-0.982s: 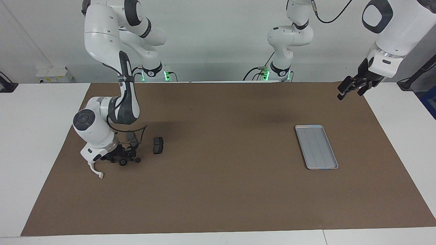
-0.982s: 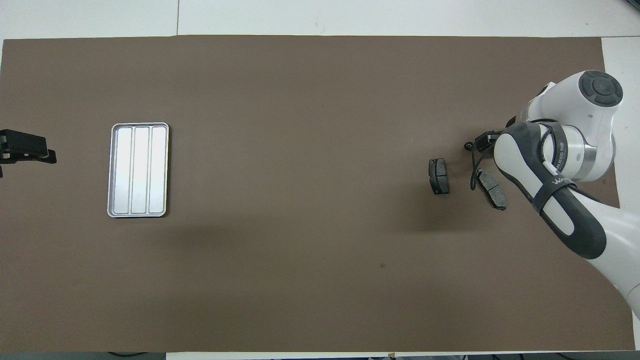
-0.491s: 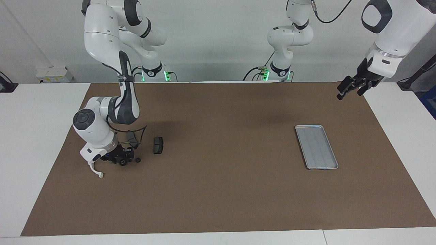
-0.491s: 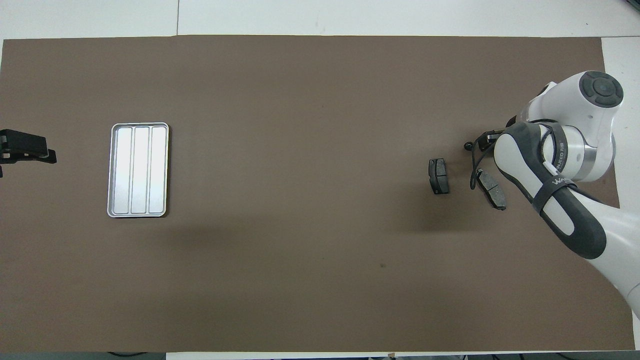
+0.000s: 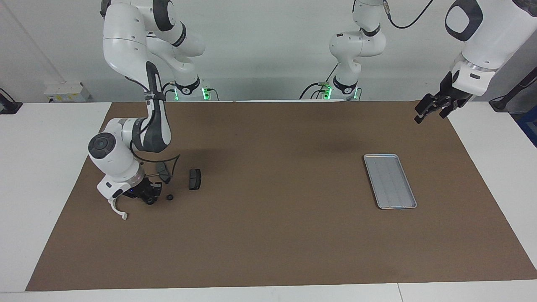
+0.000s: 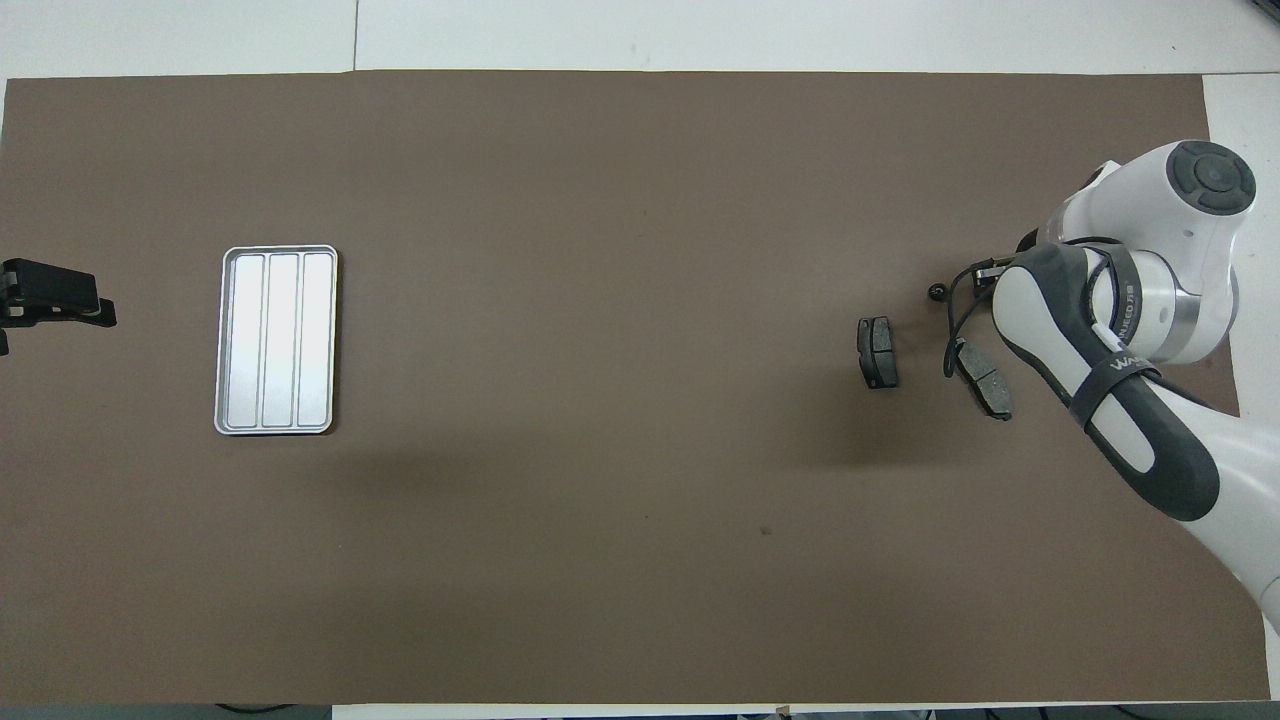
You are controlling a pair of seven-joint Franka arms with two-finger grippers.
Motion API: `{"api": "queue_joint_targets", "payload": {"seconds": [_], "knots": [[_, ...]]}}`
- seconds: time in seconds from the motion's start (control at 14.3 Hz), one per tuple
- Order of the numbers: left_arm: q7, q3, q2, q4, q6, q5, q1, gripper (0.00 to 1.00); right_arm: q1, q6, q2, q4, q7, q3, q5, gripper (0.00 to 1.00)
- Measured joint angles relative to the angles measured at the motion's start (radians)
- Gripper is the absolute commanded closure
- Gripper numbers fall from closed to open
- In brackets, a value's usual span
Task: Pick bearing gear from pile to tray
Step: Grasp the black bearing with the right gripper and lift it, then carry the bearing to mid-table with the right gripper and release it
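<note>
Gear-sized black round part sits at the right gripper, low on the brown mat; whether its fingers clamp it I cannot tell. Another tiny gear lies just beside. Two flat dark brake pads lie near. Left gripper waits, spread, above the mat's edge, well apart from the ribbed metal tray.

The right gripper now sits slightly closer to the right arm's end of the table than a second ago, down among the pile's parts. One small black gear, earlier touching the gripper's tip, now lies clear of it on the brown mat. In the overhead view the gear likewise shows apart.
</note>
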Motion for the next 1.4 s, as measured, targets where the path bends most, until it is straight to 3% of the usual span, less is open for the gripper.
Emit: {"api": "queue_joint_targets", "payload": {"seconds": [0.21, 0.56, 0.91, 1.19, 1.4], "knots": [[0.0, -0.001, 0.0, 0.0, 0.0, 0.0, 0.0, 0.0, 0.009, -0.032, -0.022, 0.039, 0.002, 0.002, 0.0, 0.92], [0.0, -0.001, 0.0, 0.0, 0.0, 0.0, 0.0, 0.0, 0.1, -0.229, -0.098, 0.198, 0.142, 0.008, 0.0, 0.92], [-0.001, 0.0, 0.0, 0.0, 0.001, 0.0, 0.0, 0.0, 0.346, -0.367, -0.121, 0.291, 0.529, 0.014, -0.001, 0.92], [-0.001, 0.001, 0.0, -0.001, 0.001, 0.0, 0.0, 0.0, 0.569, -0.375, -0.132, 0.289, 0.845, 0.018, -0.003, 0.92], [-0.001, 0.001, 0.0, -0.006, 0.001, 0.0, 0.0, 0.0, 0.672, -0.334, -0.131, 0.26, 0.987, 0.018, -0.002, 0.92]]}}
